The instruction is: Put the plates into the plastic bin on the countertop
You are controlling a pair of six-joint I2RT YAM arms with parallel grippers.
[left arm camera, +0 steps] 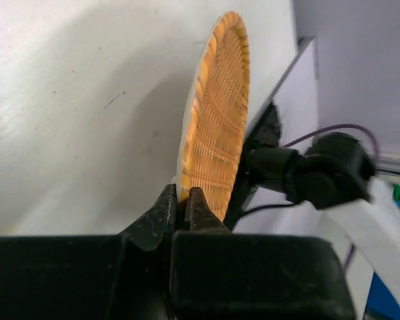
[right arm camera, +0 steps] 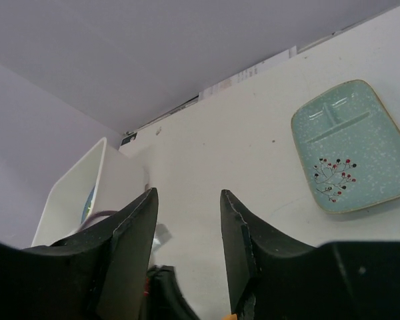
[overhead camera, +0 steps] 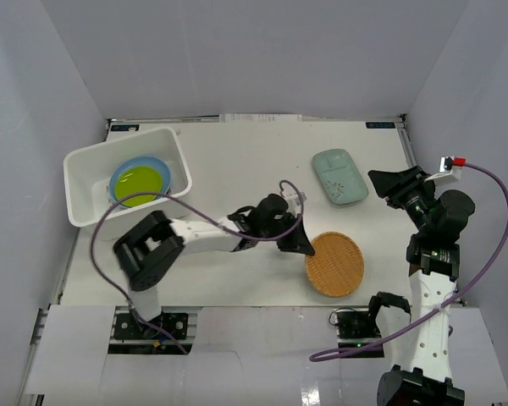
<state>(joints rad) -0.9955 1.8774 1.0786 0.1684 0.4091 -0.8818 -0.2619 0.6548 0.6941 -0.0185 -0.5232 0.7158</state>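
Near edge, right of centre: the tan woven plate (overhead camera: 337, 264) is held up off the countertop (overhead camera: 237, 169), close to the arm bases. The left gripper (overhead camera: 303, 245) is reaching across from the left base and meeting this plate at its 10 o'clock rim. In the left wrist view the jaws are pinching tight on that rim, with the woven disc standing out beyond the fingertips. The plate is clamped and is clearing the surface.

Mid-table, at 12 o'clock from the woven plate, the pale mint oblong plate (overhead camera: 339, 176) is resting flat. Its long axis is running roughly 11 to 5 o'clock. The right gripper (overhead camera: 391, 184) is hovering just at its 3 o'clock side. The right wrist view shows the jaws standing apart with nothing between them.

Far left: the plastic bin (overhead camera: 76, 182) is sitting between 9 and 10 o'clock from the held plate, well apart from it, with its long side running about 9 to 3. A lime green plate (overhead camera: 140, 182) is lying inside on a blue plate (overhead camera: 155, 161).

Judgement: the carry is heading left and away, across the left arm's own side. The left arm is nearer the bin. The right arm is nearer the mint plate.
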